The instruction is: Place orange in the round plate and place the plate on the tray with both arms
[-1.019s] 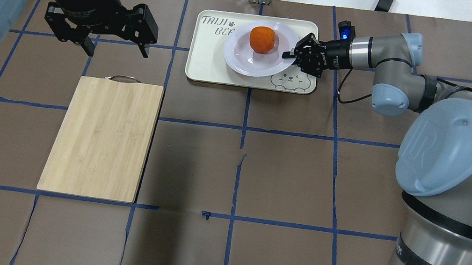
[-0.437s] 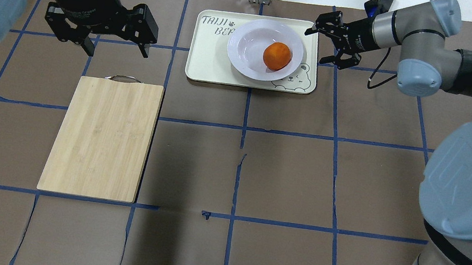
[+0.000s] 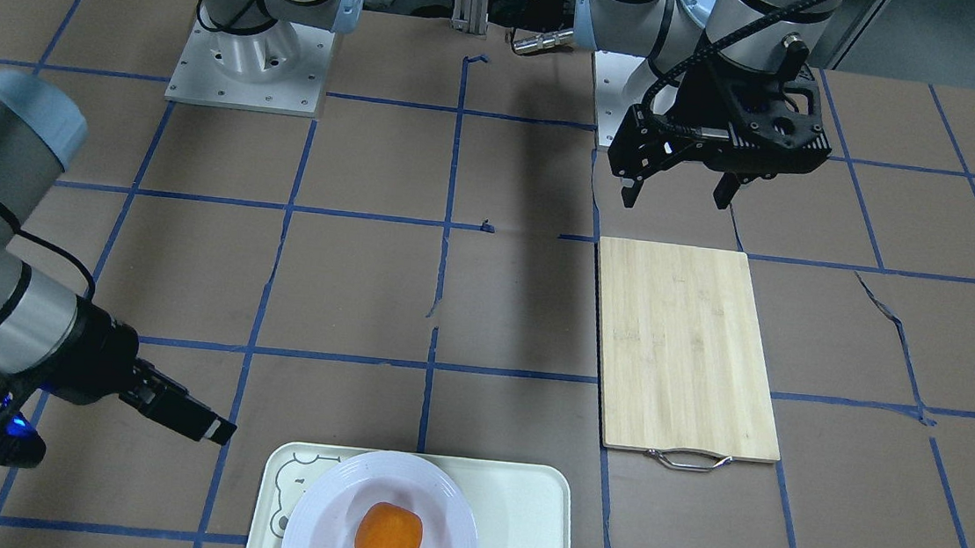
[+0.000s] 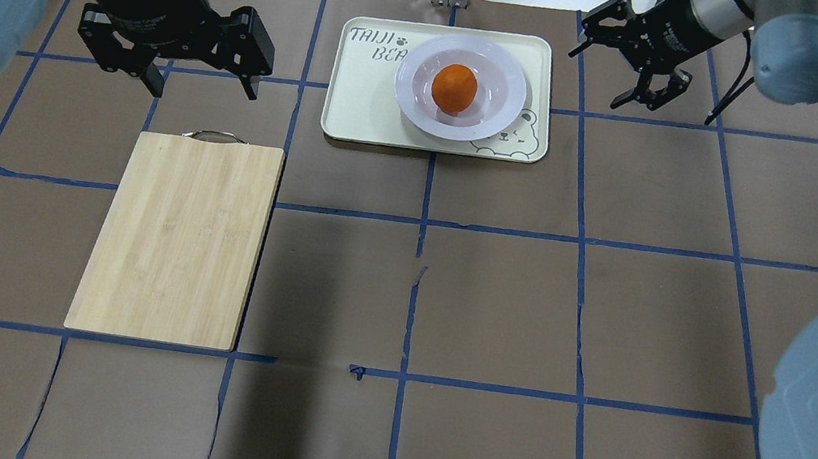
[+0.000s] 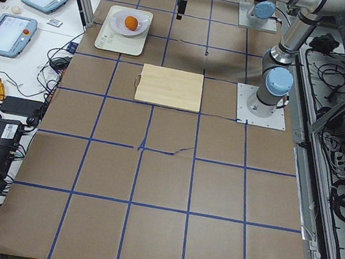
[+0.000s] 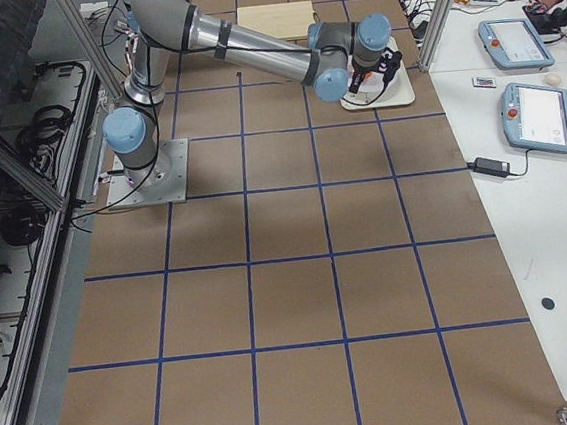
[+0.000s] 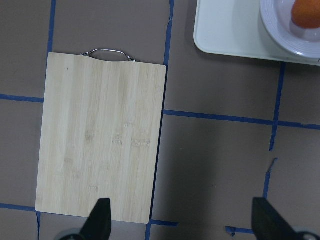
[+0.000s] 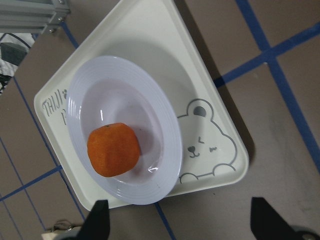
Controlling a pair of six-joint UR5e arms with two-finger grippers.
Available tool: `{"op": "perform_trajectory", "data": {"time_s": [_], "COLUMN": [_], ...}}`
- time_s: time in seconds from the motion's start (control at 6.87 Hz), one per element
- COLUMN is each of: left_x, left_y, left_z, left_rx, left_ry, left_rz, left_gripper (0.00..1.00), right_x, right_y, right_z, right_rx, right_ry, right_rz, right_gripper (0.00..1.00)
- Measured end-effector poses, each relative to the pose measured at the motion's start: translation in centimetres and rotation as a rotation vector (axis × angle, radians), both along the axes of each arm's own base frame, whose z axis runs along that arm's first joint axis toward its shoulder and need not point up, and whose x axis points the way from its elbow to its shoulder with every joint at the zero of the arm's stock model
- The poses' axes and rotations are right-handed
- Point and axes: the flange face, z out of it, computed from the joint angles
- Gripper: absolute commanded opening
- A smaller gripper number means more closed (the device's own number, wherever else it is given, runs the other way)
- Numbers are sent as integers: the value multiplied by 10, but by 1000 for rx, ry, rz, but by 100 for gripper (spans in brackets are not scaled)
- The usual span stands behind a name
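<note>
Dimpled orange (image 4: 454,88) back at plate (image 4: 408,90) centre

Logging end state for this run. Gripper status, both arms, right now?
Left gripper: open, holding nothing, above the table by the cutting board.
Right gripper: open, holding nothing, off to the side of the tray.

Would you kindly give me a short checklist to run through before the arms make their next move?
1. Orange sits inside the round plate: ok.
2. Round plate rests within the edges of the tray: ok.
3. Right gripper open and clear of the plate: ok.
4. Left gripper open and empty, off to the tray's side: ok.
5. Bamboo cutting board lies apart from the tray: ok.
</note>
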Motion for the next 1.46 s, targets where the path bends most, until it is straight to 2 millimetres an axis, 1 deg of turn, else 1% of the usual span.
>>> {"op": "perform_trajectory", "data": {"time_s": [0.15,0.29,0.44,0.58,0.73,0.87,1.02,1.17,1.46], "left_x": [0,0,0,0,0,0,0,0,0], "left_y": [0,0,0,0,0,0,0,0,0], "left_z": [0,0,-1,-1,-1,-1,-1,-1,-1], "left_rx": [0,0,1,1,2,2,2,2,2], "left_ry": [0,0,1,1,1,1,1,1,1], "left_rz": [0,0,0,0,0,0,0,0,-1], "left_gripper": [100,100,100,100,100,100,100,100,100], "right_x": [15,40,61,67,66,64,65,65,65], "right_y": [24,52,83,115,137,148,153,153,147], "right_z": [39,72,100,125,144,154,156,154,147], "right_rx": [16,7,13,34,42,33,25,7,-82], "right_ry": [105,234,337,403,440,456,460,463,483], "right_rz": [44,120,188,248,302,340,373,391,455], "right_gripper": [100,100,100,100,100,100,100,100,100]}}
